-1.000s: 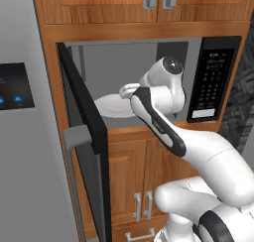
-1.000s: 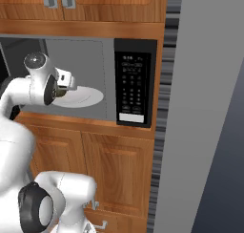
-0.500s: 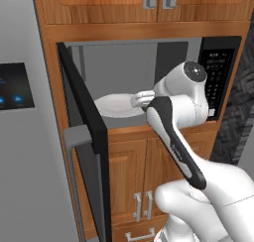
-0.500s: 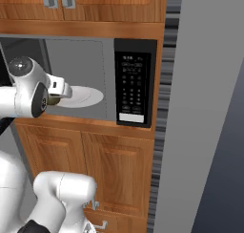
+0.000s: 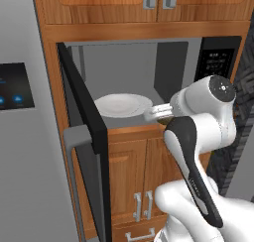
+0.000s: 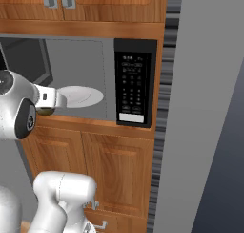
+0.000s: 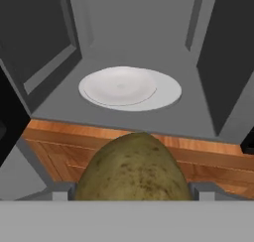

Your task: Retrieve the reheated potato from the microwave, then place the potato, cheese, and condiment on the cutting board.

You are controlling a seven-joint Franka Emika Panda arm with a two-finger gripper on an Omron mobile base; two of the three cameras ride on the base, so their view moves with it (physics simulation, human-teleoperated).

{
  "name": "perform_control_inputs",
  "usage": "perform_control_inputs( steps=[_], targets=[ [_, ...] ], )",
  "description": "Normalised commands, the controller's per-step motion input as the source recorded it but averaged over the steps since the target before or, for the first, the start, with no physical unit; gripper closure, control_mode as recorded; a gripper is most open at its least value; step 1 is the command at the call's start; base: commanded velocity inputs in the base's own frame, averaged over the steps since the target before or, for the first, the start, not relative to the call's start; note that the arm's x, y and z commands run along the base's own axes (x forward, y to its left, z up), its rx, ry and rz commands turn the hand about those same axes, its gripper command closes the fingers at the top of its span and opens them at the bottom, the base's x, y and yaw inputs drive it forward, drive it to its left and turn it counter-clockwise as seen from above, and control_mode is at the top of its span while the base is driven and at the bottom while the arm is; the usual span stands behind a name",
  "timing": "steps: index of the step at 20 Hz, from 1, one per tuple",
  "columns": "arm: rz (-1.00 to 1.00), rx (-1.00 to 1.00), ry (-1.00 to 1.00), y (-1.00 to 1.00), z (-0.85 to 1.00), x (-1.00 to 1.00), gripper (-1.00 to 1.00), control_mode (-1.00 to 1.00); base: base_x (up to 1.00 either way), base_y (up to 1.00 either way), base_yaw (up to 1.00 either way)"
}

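Tool pinching the potato, now drawn back out past the microwave sill, where a second ago reaching inside over the white plate. Plate at 12 o'clock of the potato, bare. Retrieval apparently done; carrying to the cutting board comes next.

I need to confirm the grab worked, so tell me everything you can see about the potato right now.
The potato is a rounded olive-to-tan lump with dark speckles and a dull, rough-looking skin. It sits between the fingers of the gripper, which is shut on it from both sides. It is outside the microwave, in front of its open mouth and over the wooden trim below. The white plate inside is bare, and nothing else touches the potato. From the base views only a sliver of it shows, under the hand.
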Motion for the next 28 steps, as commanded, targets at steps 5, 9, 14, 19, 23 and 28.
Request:
perform_control_inputs(
  steps=[5, 9, 14, 19, 23, 28],
  targets=[
    [0.0, -0.05, 0.0, -0.14, 0.05, -0.6, 1.0, -1.0, 0.0, 0.0, 0.0],
    [0.0, -0.01, 0.0, -0.08, 0.04, -0.49, 1.0, -1.0, 0.0, 0.0, 0.0],
    [0.0, 0.0, 0.0, -0.01, 0.03, -0.12, 1.0, -1.0, 0.0, 0.0, 0.0],
    [0.0, 0.0, 0.0, 0.0, 0.0, 0.0, 1.0, -1.0, 0.0, 0.0, 0.0],
    [0.0, 0.0, 0.0, 0.0, 0.0, 0.0, 1.0, -1.0, 0.0, 0.0, 0.0],
    [0.0, 0.0, 0.0, 0.0, 0.0, 0.0, 1.0, -1.0, 0.0, 0.0, 0.0]
  ],
)
